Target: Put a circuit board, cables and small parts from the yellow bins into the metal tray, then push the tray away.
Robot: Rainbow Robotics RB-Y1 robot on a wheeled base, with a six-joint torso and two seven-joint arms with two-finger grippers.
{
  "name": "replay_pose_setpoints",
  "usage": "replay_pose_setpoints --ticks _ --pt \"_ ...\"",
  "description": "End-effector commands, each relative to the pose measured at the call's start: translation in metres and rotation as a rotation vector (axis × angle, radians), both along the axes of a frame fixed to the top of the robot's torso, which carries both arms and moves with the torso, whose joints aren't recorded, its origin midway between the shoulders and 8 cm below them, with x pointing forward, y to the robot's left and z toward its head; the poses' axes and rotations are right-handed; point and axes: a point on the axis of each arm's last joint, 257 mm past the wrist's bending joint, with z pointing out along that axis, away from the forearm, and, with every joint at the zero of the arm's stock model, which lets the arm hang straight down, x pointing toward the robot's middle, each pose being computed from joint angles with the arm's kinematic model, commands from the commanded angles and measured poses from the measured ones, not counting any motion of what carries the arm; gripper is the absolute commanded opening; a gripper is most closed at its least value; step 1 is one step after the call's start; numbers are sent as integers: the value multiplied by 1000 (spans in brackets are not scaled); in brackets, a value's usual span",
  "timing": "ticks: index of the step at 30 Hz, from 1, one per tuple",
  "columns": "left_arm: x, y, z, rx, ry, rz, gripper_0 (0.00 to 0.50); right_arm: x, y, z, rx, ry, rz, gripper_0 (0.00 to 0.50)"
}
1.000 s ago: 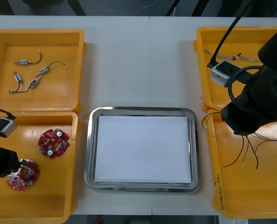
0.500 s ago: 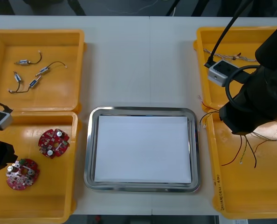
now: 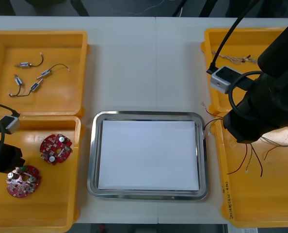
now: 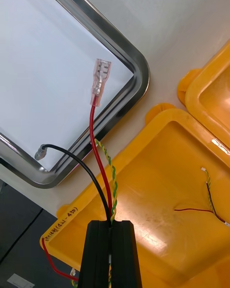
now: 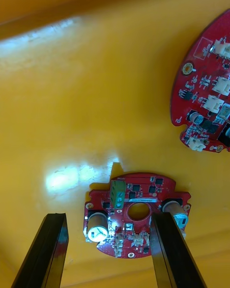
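The right gripper [image 4: 113, 224] is clenched on a bunch of thin cables [image 4: 98, 144] (red, black, a yellow-green twist), whose free ends hang by the corner of the shiny metal tray [image 4: 140, 74], white inside and holding nothing yet. The left gripper [image 5: 109, 217], spread open, is just above a round red circuit board [image 5: 143, 192] lying in its yellow plastic bin [image 5: 72, 101]; every item and the push remain

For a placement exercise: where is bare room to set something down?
Free: the metal tray's white inside, and the table between the far yellow bins. Crowded: right gripper holds cables near the tray's corner; left gripper over a circuit board.
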Motion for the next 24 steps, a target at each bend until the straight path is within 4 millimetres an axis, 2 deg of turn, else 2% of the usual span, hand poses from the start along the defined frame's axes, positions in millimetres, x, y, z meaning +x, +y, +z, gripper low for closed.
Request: replay_pose_setpoints --ticks 1,12,24 --pt "9 12 7 89 -14 -103 500 1 14 9 -16 -42 56 0" --pt "16 17 -14 80 -17 -105 500 1 13 9 -20 -44 51 0" --pt "21 16 -26 87 -32 -123 500 1 11 9 -27 -44 51 0"
